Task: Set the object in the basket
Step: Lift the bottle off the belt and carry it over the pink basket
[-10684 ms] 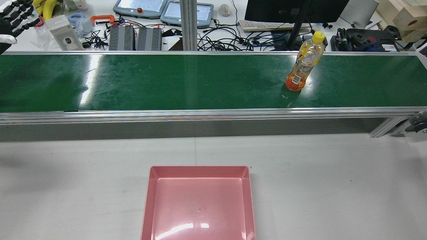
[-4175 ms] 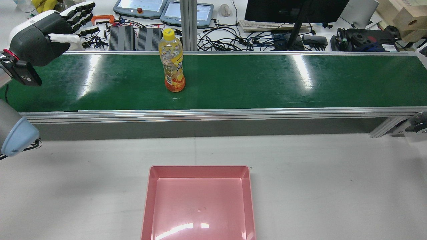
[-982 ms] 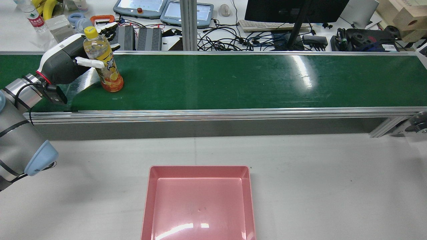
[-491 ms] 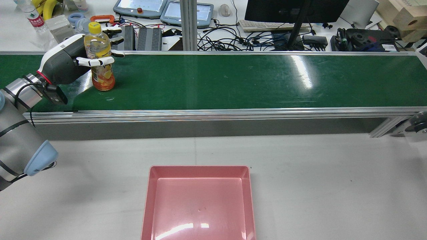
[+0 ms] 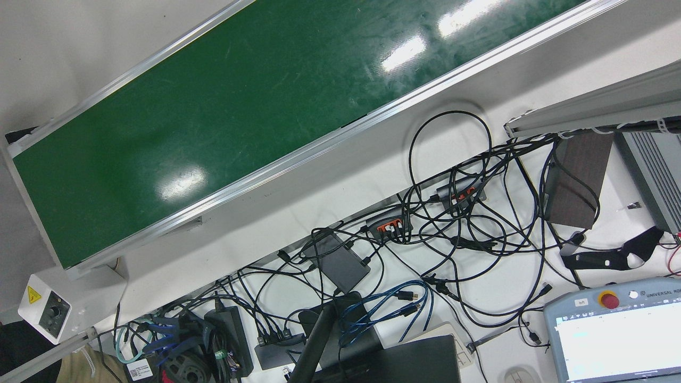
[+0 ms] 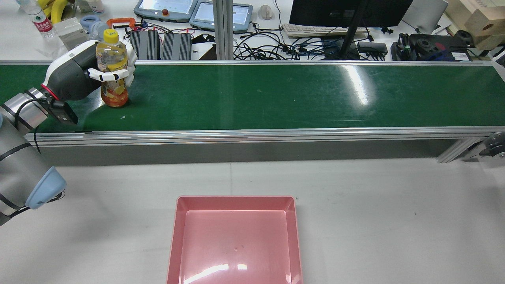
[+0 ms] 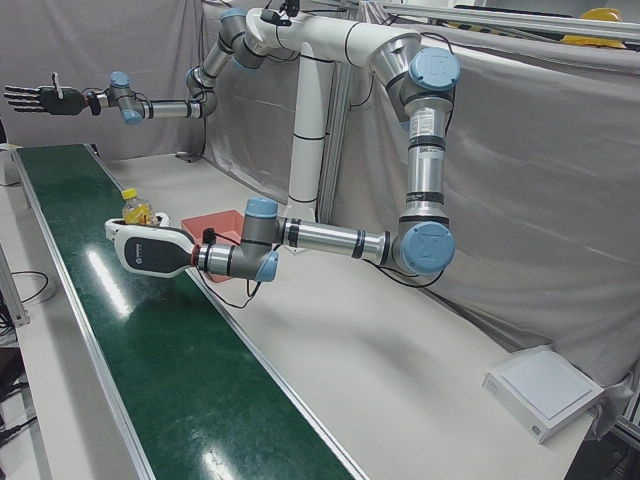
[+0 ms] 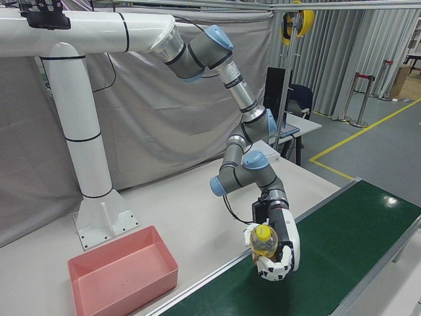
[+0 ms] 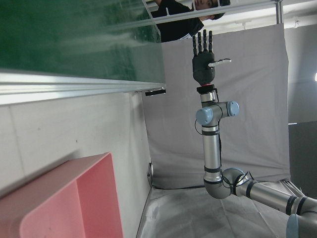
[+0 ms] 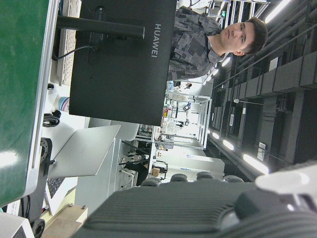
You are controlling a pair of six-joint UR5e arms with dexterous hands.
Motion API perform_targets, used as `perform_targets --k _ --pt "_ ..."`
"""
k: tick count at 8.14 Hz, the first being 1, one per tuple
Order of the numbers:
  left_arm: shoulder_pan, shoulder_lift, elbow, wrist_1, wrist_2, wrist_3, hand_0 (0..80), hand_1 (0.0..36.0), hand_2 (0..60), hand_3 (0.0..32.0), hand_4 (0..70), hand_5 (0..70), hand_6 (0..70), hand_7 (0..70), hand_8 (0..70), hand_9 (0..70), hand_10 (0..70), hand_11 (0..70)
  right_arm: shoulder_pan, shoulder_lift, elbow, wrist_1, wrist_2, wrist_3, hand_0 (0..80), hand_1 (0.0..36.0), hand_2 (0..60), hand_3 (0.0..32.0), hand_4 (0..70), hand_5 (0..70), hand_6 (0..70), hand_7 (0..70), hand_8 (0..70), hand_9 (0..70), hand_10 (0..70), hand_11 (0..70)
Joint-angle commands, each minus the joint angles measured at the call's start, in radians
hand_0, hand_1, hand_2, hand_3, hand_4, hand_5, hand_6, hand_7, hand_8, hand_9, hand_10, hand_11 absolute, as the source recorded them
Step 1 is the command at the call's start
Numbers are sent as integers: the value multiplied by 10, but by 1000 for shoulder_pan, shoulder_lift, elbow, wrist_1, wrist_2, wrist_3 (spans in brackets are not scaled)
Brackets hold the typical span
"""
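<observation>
A clear bottle (image 6: 114, 94) of orange drink with a yellow cap stands at the left end of the green conveyor belt (image 6: 276, 94). My left hand (image 6: 75, 75) is shut on the bottle, its white fingers wrapped round the middle. The right-front view shows the same hold, with the bottle (image 8: 263, 242) inside the left hand (image 8: 284, 249). I cannot tell whether the bottle's base still touches the belt. The pink basket (image 6: 236, 201) lies empty on the grey table, in front of the belt. My right hand (image 7: 38, 99) hangs open, fingers spread, high beyond the belt's far end.
Behind the belt is a cluttered desk with cables, teach pendants (image 6: 165, 10), a monitor and a keyboard. An aluminium rail (image 6: 252, 134) edges the belt on the basket's side. A person (image 10: 218, 39) stands behind the monitor in the right hand view.
The bottle rode the belt from right to left into my left hand. The hand's fingers, apart a second ago, have closed round it and drawn it slightly left.
</observation>
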Motion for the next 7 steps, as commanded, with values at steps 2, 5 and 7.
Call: perform_targets --k 2,5,7 --pt "123 1 -153 70 14 11 490 347 600 0 281 700 395 700 535 700 583 700 0 0 0 0 0 1 0 0 0 0 0 0 0 0 0 0 0 0" --pt "280 -6 -289 186 11 100 480 334 600 0 283 700 390 700 516 700 568 700 0 0 0 0 0 1 0 0 0 0 0 0 0 0 0 0 0 0" --pt "374 -33 -289 189 6 129 469 316 600 0 270 700 370 700 496 700 559 700 0 0 0 0 0 0 0 0 0 0 0 0 0 0 0 0 0 0"
